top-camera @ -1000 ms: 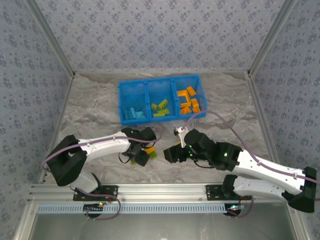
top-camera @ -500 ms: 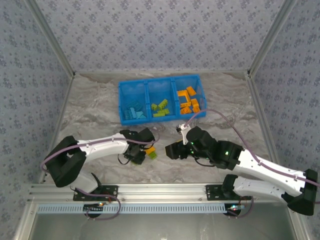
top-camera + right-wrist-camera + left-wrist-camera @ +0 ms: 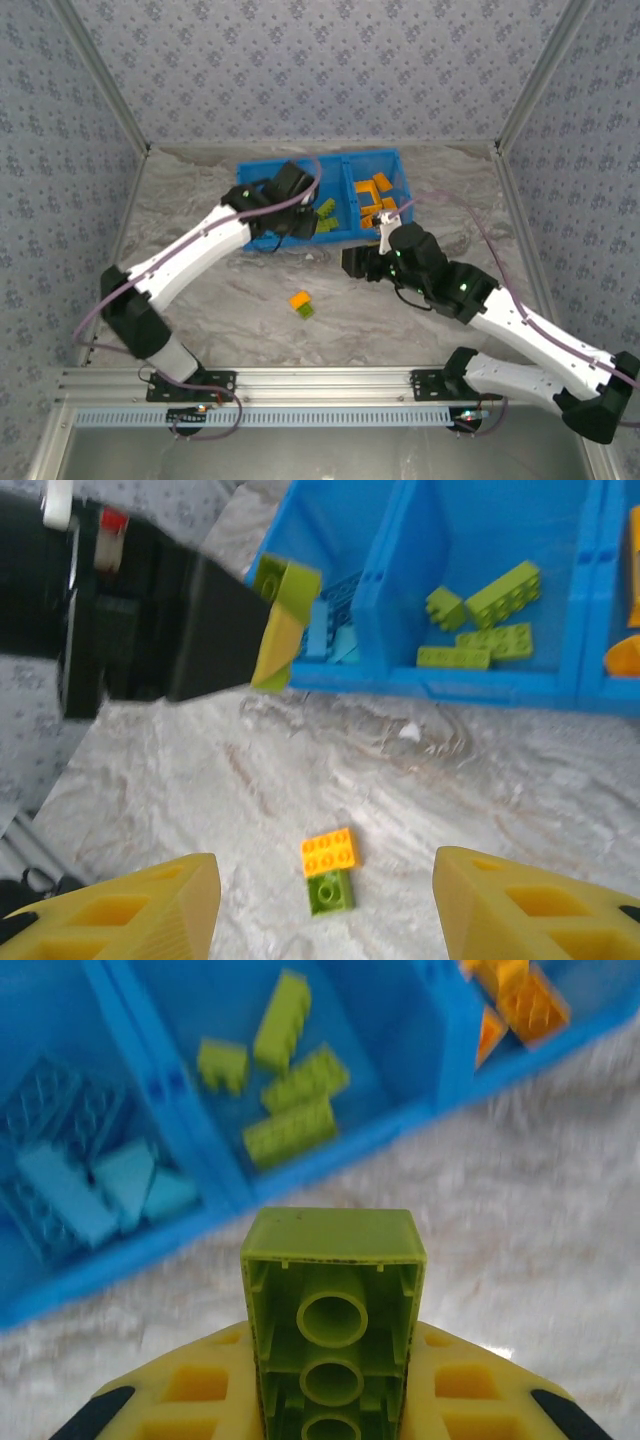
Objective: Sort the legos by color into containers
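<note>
The left claw (image 3: 333, 1410) is clamped on a lime green brick (image 3: 333, 1260), held just short of the blue bin (image 3: 330, 1155). This looks like the delivery step: it needs to move over the middle compartment, where the other green bricks (image 3: 295, 1125) lie, and let go. The right claw (image 3: 325, 910) stands open and empty above an orange brick (image 3: 330, 852) touching a green one (image 3: 330, 892) on the table (image 3: 500, 780).

A grey-white marbled table (image 3: 200, 290) lies between walls (image 3: 320, 70) of small blue-grey flower pattern. An aluminium rail (image 3: 330, 381) lines its near edge; slanted metal posts (image 3: 100, 75) rise from its far corners.
</note>
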